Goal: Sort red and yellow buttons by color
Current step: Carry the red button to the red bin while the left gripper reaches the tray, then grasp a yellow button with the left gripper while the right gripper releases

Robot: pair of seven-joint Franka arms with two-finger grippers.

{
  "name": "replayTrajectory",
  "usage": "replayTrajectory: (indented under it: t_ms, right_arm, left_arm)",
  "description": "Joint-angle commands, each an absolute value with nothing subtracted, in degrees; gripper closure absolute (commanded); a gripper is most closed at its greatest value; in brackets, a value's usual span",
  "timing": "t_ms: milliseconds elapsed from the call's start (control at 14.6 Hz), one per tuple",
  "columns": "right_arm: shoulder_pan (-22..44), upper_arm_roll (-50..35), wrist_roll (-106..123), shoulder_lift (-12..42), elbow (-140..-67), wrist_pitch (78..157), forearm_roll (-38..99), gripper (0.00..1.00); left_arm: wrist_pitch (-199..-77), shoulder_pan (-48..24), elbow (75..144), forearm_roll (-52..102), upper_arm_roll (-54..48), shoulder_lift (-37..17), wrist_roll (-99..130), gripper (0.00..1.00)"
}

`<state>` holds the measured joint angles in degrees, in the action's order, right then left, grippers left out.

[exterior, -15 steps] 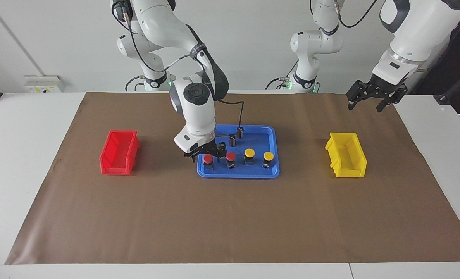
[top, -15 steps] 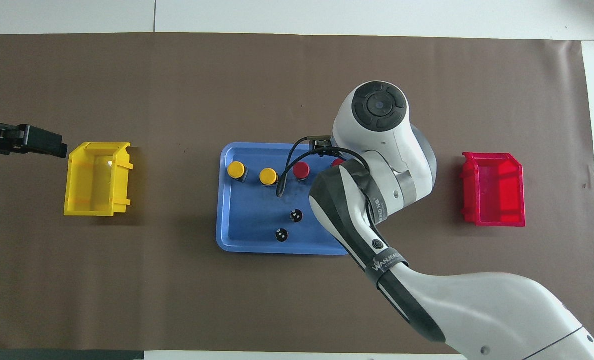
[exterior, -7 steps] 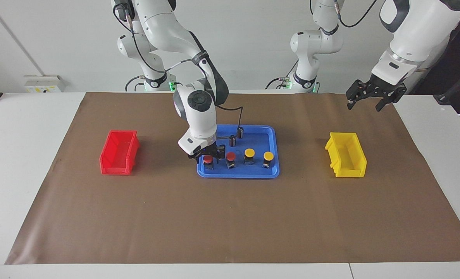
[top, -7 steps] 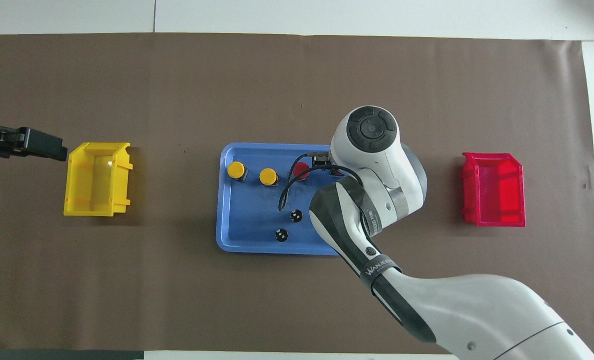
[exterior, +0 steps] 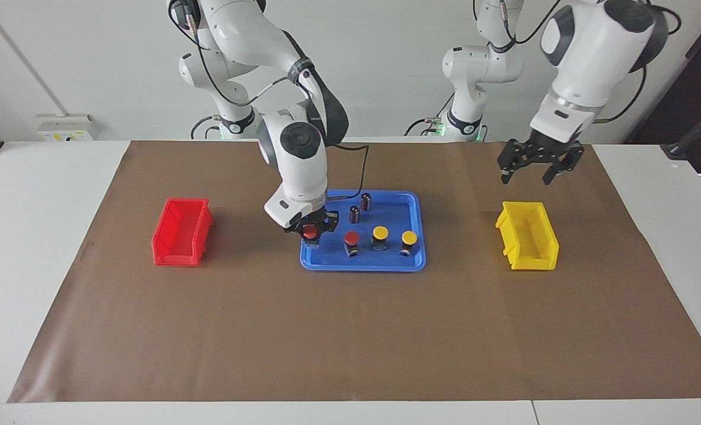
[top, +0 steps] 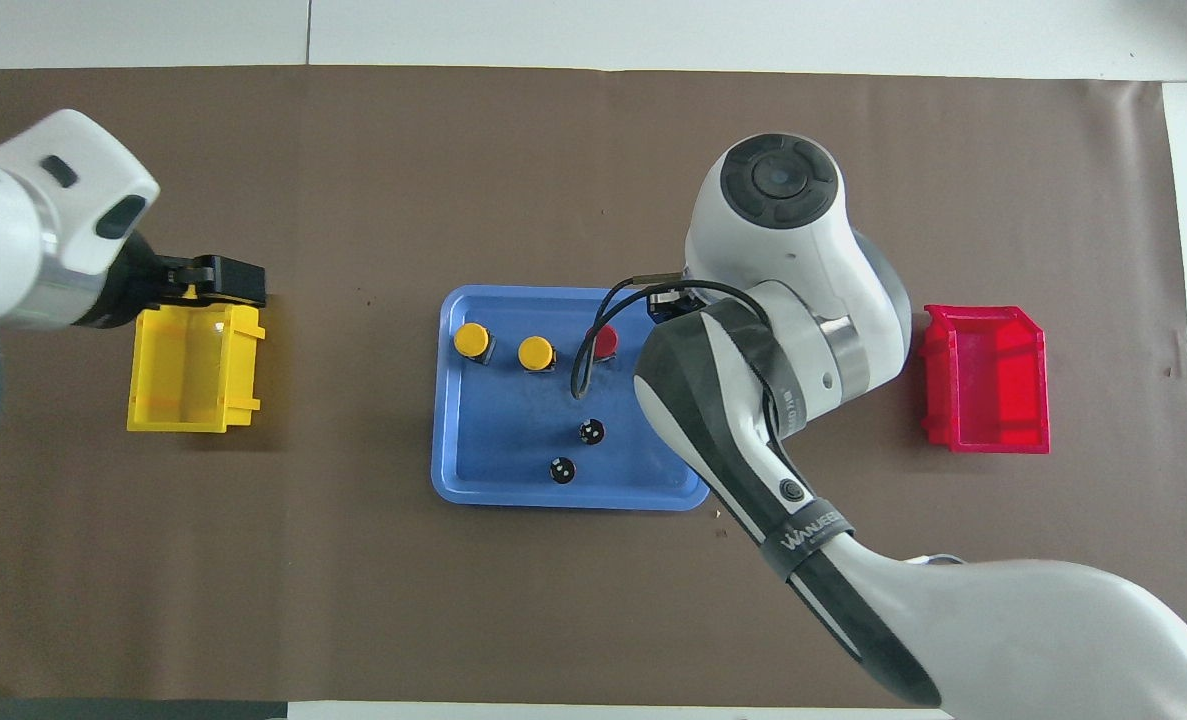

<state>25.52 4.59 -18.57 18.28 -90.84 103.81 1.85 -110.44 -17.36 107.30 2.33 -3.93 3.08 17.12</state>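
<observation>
My right gripper [exterior: 310, 231] clamped red button [exterior: 310, 232], raised over blue tray [exterior: 416, 236] corner at right arm's end. My left gripper [exterior: 533, 172], jaws spread, hung above yellow bin [exterior: 527, 243].

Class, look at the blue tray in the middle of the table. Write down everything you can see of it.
The blue tray is a shallow rectangular dish of smooth plastic with rounded corners and a low raised rim. It lies flat on the brown mat, midway between the red bin and the yellow bin. Standing in it are one red button, two yellow buttons and two dark cylinders.
</observation>
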Motion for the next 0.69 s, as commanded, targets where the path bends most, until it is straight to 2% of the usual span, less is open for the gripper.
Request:
replayTrajectory:
  t_ms: [0,137,274,411,617]
  right_arm:
    - [14.1,4.0,-3.6,7.8,-97.7,98.4,2.8,0.98]
    - [5.9,4.0,6.9,1.7,-104.9,98.4,2.8,0.98]
    - [-0.2,4.0,13.7,-0.7,-111.7,101.4,2.8,0.98]
    - [-1.6,4.2,16.7,-2.8,-118.2,108.2,2.7,0.98]
    - [-2.5,4.2,17.7,-4.8,-123.7,112.9,2.6,0.98]
  left_arm:
    - [-117.8,-24.3,111.7,2.7,-3.3,-0.8,24.5,0.14]
    - [-121.5,-27.0,111.7,2.6,-3.3,-5.0,27.7,0.23]
    - [-123.7,-28.0,111.9,2.5,-3.2,-7.5,28.3,0.26]
    - [-126.6,-28.1,112.2,1.2,-3.3,-9.7,28.7,0.28]
    - [-129.5,-28.5,112.9,0.4,-3.3,-11.5,29.7,0.28]
